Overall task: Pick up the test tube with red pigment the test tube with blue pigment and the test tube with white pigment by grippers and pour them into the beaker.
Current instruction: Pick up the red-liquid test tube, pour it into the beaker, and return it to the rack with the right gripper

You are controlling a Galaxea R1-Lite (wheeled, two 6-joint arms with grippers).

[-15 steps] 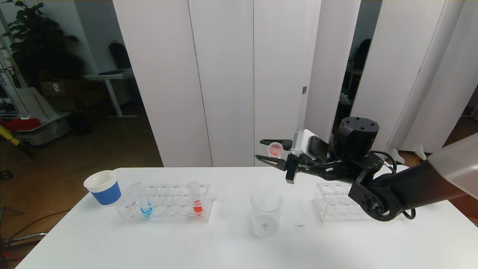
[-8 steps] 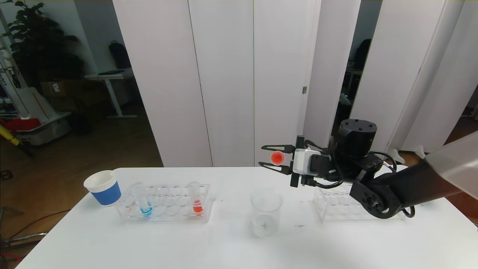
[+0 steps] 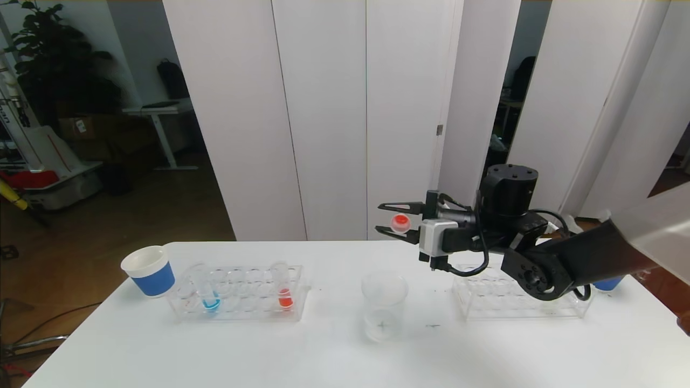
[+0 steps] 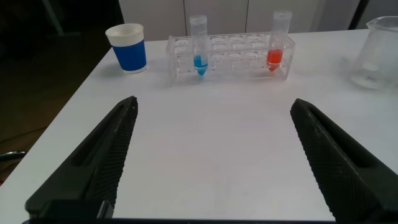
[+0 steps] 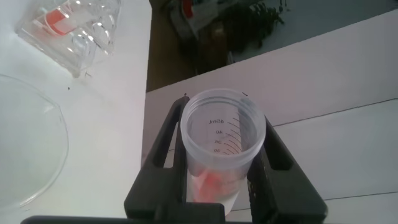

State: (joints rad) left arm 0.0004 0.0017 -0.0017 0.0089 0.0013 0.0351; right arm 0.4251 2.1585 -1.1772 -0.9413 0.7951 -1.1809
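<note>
clear ribbed tube (image 5: 219, 149), tapered black right gripper (image 3: 396, 222)

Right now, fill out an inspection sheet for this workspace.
Surface: white table, no spills seen.
Job's things: beaker upright at centre; blue-pigment tube and a red-pigment tube upright in the left rack.
Clutter: paper cup beside that rack; second rack on the right.
Grippers: right gripper shut on another red tube, above and behind the beaker; left gripper open, low over the table.
Cables: black cable on right wrist.
Surroundings: white panels.
</note>
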